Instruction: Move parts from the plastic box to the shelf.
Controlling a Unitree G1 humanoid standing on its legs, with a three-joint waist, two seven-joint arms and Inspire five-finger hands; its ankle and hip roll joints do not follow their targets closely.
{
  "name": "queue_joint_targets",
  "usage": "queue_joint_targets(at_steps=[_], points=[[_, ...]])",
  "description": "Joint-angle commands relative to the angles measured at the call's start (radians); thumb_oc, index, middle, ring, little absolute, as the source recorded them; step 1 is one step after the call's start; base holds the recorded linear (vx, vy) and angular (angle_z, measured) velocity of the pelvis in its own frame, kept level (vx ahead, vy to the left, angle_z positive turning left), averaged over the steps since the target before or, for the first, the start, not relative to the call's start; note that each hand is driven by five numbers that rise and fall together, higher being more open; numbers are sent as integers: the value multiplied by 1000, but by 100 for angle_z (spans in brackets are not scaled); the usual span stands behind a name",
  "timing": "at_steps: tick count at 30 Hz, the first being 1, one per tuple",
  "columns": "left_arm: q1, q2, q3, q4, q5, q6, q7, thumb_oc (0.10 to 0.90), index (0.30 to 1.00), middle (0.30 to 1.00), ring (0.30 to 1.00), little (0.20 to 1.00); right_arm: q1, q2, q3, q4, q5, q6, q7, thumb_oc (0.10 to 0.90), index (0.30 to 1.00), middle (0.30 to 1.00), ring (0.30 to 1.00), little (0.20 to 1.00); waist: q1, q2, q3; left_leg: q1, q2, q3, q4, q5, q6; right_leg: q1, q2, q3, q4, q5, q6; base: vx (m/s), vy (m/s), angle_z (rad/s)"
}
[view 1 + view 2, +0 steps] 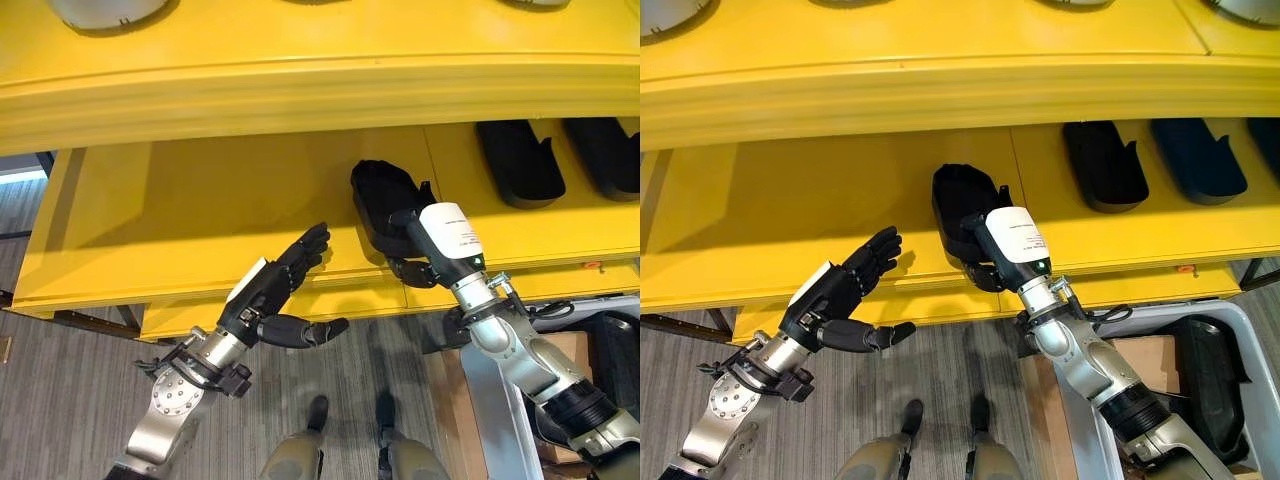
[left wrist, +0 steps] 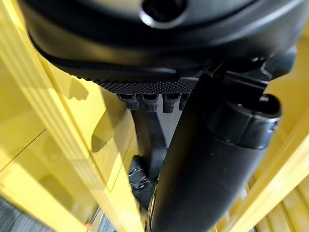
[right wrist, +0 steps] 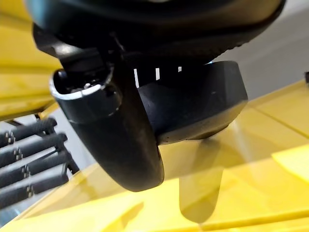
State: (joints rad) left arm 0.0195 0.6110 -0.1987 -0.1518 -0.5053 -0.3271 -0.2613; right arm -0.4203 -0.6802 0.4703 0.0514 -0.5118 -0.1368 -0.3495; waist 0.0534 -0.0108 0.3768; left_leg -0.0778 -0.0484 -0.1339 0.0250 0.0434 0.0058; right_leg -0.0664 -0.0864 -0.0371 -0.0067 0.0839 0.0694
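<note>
Right eye view: black part (image 1: pixel 962 205), just above the yellow shelf (image 1: pixel 790 215) near its front edge. Right hand (image 1: pixel 992 262) grips the part's near end, fingers curled over its rim. Left hand (image 1: pixel 845 295) spread wide and holding nothing, hovering before the shelf edge, well apart from the part. Three more parts (image 1: pixel 1102 165) (image 1: pixel 1197 160) lie further right on the shelf. Plastic box (image 1: pixel 1250 330) at lower right, holding another dark part (image 1: pixel 1205 375).

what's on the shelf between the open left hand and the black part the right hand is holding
Nothing: in the left eye view only bare yellow shelf separates the left hand from the black part in the right hand.
</note>
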Motion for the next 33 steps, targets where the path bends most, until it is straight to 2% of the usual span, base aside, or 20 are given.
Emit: queue_joint_targets(at_steps=[1, 2, 3, 4, 6, 7, 8, 9, 10, 11, 12, 16, 18, 21, 23, 27, 33], points=[[-29, -14, 16, -160, -31, -92, 22, 900, 1000, 1000, 1000, 1000, -142, 18, -19, -96, -25, -28, -59, 400, 300, 300, 300, 300, 2, 3, -77, 18, -21, 214, 272, -297, 82, -122, -22, -43, 242, -126, -3, 49, -164, 55], [-34, -22, 16, -162, -26, -85, 13, 900, 1000, 1000, 1000, 1000, -132, 15, -29, -99, -32, -24, -53, 400, 300, 300, 300, 300, -2, 3, -76, 2, -16, 230, 315, -307, 73, -119, -27, -53, 250, -132, -9, 49, -114, 95], [-36, -31, 14, -163, -17, -79, 11, 900, 1000, 1000, 1000, 1000, -118, 14, -42, -102, -43, -26, -38, 400, 300, 300, 300, 300, -8, 11, -73, -31, 11, 231, 358, -294, 53, -117, -26, -62, 273, -146, -18, 45, -87, 91], [-35, -33, 13, -163, -16, -76, 13, 900, 1000, 1000, 1000, 1000, -115, 14, -45, -103, -44, -27, -32, 400, 300, 300, 300, 300, -9, 13, -73, -37, 17, 229, 364, -289, 48, -118, -25, -64, 279, -151, -20, 26, -39, 89], [-35, -37, 13, -160, -22, -78, 10, 900, 1000, 1000, 1000, 1000, -123, 13, -46, -94, -49, -24, -25, 400, 300, 300, 300, 300, -11, 20, -72, -50, 70, 219, 342, -233, 15, -120, -22, -73, 292, -167, -27, -15, 92, 33], [-44, -36, 2, -150, -39, -105, 18, 900, 1000, 1000, 1000, 1000, -187, -5, -26, -96, -45, 15, 16, 400, 300, 300, 300, 300, -24, 50, -75, -23, 234, 225, 110, -61, -77, -129, -28, -107, 294, -206, -36, -14, 265, 35], [-43, -35, 4, -149, -45, -108, 10, 900, 1000, 1000, 1000, 1000, -211, -7, -11, -80, -47, 19, 19, 400, 300, 300, 300, 300, -18, 52, -72, -23, 302, 197, 25, 55, -113, -124, -30, -107, 288, -213, -39, 10, 332, 45], [-41, -35, 7, -141, -47, -116, 2, 900, 1000, 1000, 1000, 1000, -224, -12, 2, -60, -41, 12, 11, 400, 300, 300, 300, 300, -16, 51, -69, -24, 355, 179, -30, 131, -128, -118, -35, -102, 284, -218, -44, 54, 193, 48], [-40, -35, 8, -136, -47, -121, -8, 900, 1000, 1000, 1000, 1000, -232, -21, 11, -36, -33, 2, -2, 400, 300, 300, 300, 300, -15, 46, -63, -37, 393, 169, -49, 168, -136, -113, -47, -100, 283, -223, -47, 45, 181, 27], [-39, -24, 9, -121, -64, -140, -13, 900, 1000, 1000, 1000, 1000, -251, -43, 7, -1, -23, -35, -5, 400, 300, 300, 300, 300, -19, 45, -66, -23, 391, 174, -70, 128, -127, -114, -62, -102, 296, -236, -50, 53, 170, 0], [-39, -28, 13, -117, -68, -134, -18, 900, 1000, 1000, 1000, 1000, -254, -49, 9, 13, -14, -48, -6, 400, 300, 300, 300, 300, -15, 43, -65, -29, 403, 157, -62, 151, -139, -121, -73, -93, 310, -238, -45, 78, 181, -16], [-46, -22, 9, -111, -65, -122, -8, 900, 1000, 1000, 1000, 1000, -263, -69, 11, 28, -18, -73, 13, 400, 300, 300, 300, 300, -28, 57, -67, -8, 390, 187, -31, 91, -141, -151, -86, -88, 387, -268, -47, 106, 155, -34], [-66, -15, -3, -106, -80, -124, 17, 900, 1000, 1000, 1000, 1000, -281, -82, 12, 35, -23, -60, 14, 400, 300, 300, 300, 300, -31, 66, -60, -12, 367, 194, -7, 49, -140, -179, -96, -80, 413, -267, -37, -20, 93, -2], [-97, -15, -15, -102, -71, -127, 26, 900, 1000, 1000, 1000, 1000, -319, -82, 4, 71, -44, -37, -5, 400, 300, 300, 300, 300, -27, 77, -38, -42, 340, 191, 22, 22, -134, -215, -103, -71, 442, -267, -26, -78, 36, -5], [-109, -11, -21, -98, -76, -131, 27, 900, 1000, 1000, 1000, 1000, -350, -93, -8, 97, -38, 3, -17, 400, 300, 300, 300, 300, -22, 82, -20, -68, 321, 185, 46, 5, -129, -232, -108, -68, 451, -267, -22, -85, -2, 4], [-118, -13, -34, -93, -82, -156, 21, 900, 1000, 1000, 1000, 1000, -385, -125, -25, 142, -34, 39, -37, 400, 300, 300, 300, 300, -19, 87, 2, -96, 312, 188, 47, 2, -125, -257, -108, -69, 437, -255, -20, -122, -21, -3], [-116, -10, -29, -102, -79, -146, -7, 900, 1000, 1000, 1000, 1000, -401, -167, -52, 206, -42, 39, -38, 400, 300, 300, 300, 300, -16, 84, 14, -107, 327, 191, 46, 12, -126, -253, -101, -70, 422, -247, -24, -52, -51, 0]])
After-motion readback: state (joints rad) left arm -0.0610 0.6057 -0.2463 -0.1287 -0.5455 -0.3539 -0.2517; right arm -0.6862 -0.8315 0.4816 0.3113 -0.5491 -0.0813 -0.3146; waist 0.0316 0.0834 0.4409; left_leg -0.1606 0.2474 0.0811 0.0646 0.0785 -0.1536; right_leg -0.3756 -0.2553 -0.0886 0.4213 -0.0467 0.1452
